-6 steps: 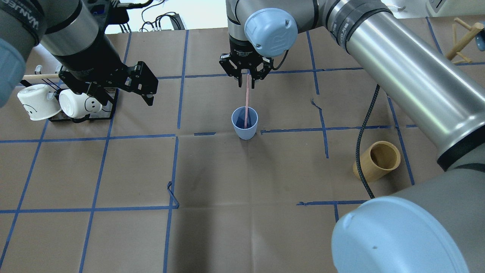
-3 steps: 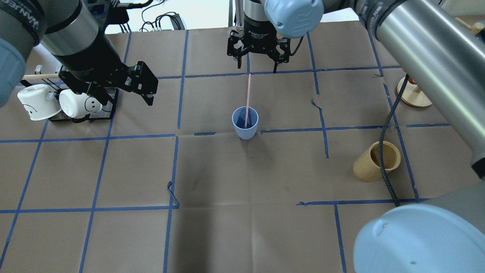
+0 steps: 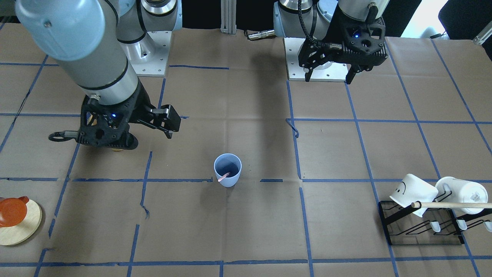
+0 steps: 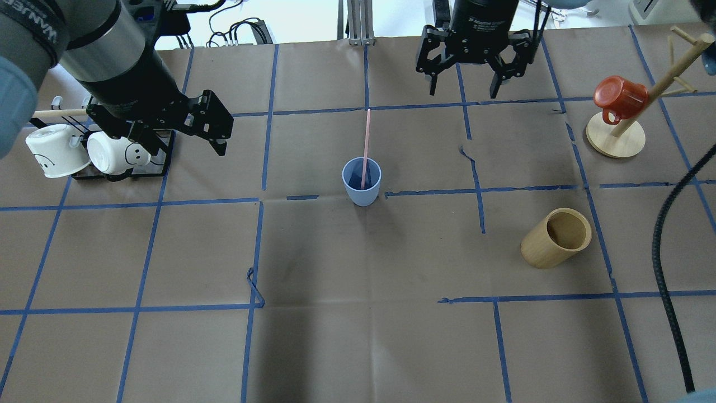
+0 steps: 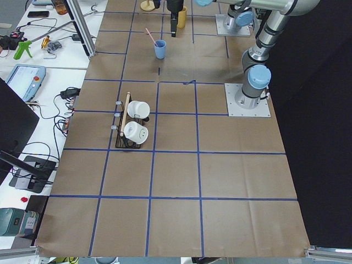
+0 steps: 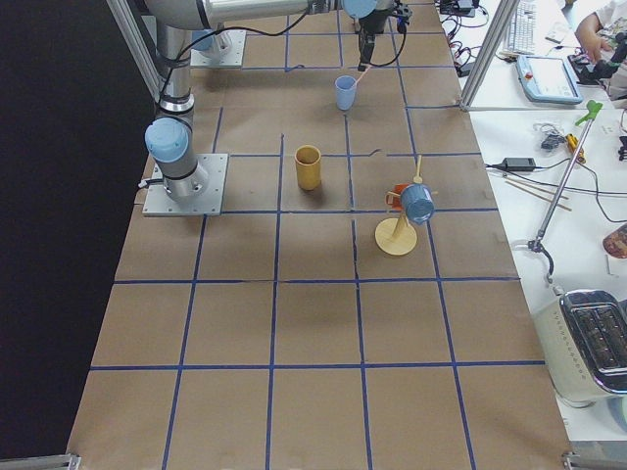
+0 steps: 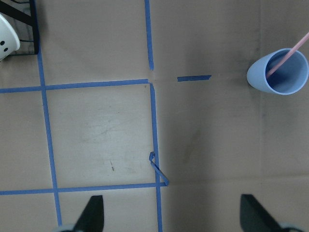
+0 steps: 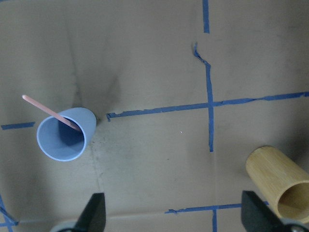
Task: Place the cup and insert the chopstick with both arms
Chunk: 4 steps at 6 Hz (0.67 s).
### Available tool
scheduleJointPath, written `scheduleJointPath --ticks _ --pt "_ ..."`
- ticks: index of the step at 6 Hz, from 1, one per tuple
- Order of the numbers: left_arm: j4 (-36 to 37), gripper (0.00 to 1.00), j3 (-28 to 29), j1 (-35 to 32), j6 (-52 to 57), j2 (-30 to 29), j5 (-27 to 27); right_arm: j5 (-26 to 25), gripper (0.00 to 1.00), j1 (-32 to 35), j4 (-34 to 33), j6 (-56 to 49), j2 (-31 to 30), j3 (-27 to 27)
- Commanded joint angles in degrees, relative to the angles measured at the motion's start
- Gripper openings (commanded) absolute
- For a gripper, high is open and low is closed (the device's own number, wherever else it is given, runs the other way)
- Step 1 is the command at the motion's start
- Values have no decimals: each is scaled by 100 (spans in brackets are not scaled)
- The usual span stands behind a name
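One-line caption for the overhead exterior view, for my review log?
Pink chopstick leans in the upright blue cup at mid-table; right gripper and left gripper both open, clear of it.

The left hand (image 3: 328, 79) and right hand (image 4: 464, 89) both hang raised, pointing down, fingers spread wide, holding nothing.

Only the fingertips (image 7: 95, 216) of the left gripper (image 7: 174, 217) show in its wrist view, cut by the bottom edge. Ahead of that claw and off to one side, the chopstick (image 7: 286, 57) standing in the cup (image 7: 256, 81) runs out of the picture at its upper end. Toward the opposite corner a white mug (image 7: 6, 41) is mostly cut off. The right gripper (image 8: 174, 215) also shows only its fingertips, with a wooden cup (image 8: 275, 181) clipped by the edge just beside one of them. From the front, that wooden cup is almost wholly hidden under the right claw's body. In both side views the claws are too small to judge, and the cup's wall hides the chopstick's lower part.
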Motion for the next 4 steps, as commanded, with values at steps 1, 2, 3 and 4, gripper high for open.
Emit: scheduleJointPath --ticks 1,2,3,4 --pt "0 99 3 -3 0 0 -11 -139 100 -484 -588 -395 -1096 1378" --pt "0 99 3 -3 0 0 -20 -147 100 -495 -802 -380 -1223 1577" --pt "0 99 3 -3 0 0 -20 -156 100 -504 -813 -397 -1225 1570" --pt "0 99 3 -3 0 0 -3 -148 100 -530 -813 -397 -1225 1570"
